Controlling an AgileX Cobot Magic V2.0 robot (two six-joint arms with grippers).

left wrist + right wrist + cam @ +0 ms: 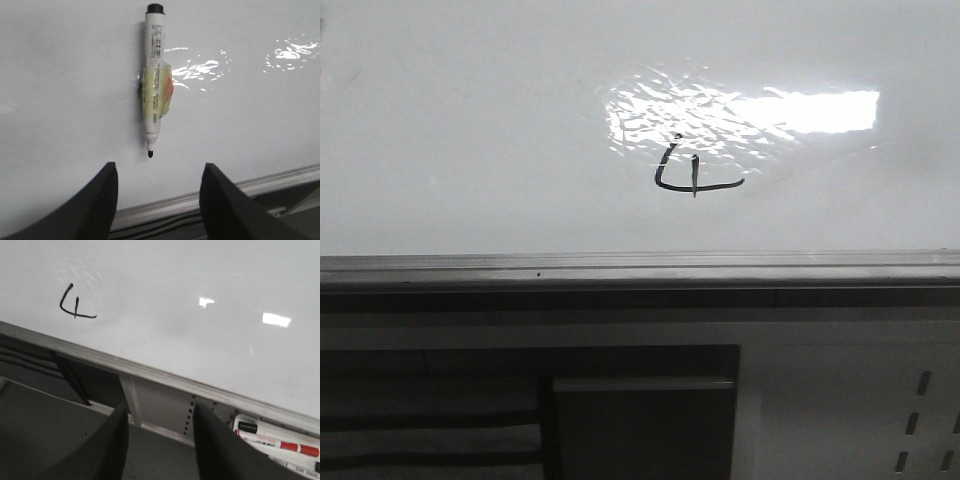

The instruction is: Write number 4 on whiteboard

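A small black hand-drawn number 4 (692,172) stands on the glossy whiteboard (470,130), just below the bright rippled reflection; the right wrist view shows the number 4 (75,305) too. A white marker (154,80) with a yellow band and an uncapped black tip lies on the whiteboard (60,90), apart from my left gripper (159,170). That gripper is open and holds nothing; its jaws stand wide either side of the marker tip. My right gripper (159,412) is open and empty, off the board over the dark cabinet. Neither gripper shows in the front view.
A grey metal edge rail (640,268) runs along the board's near side. Below it is a dark-panelled cabinet (640,410). A pack of markers (280,440) lies beside the rail in the right wrist view.
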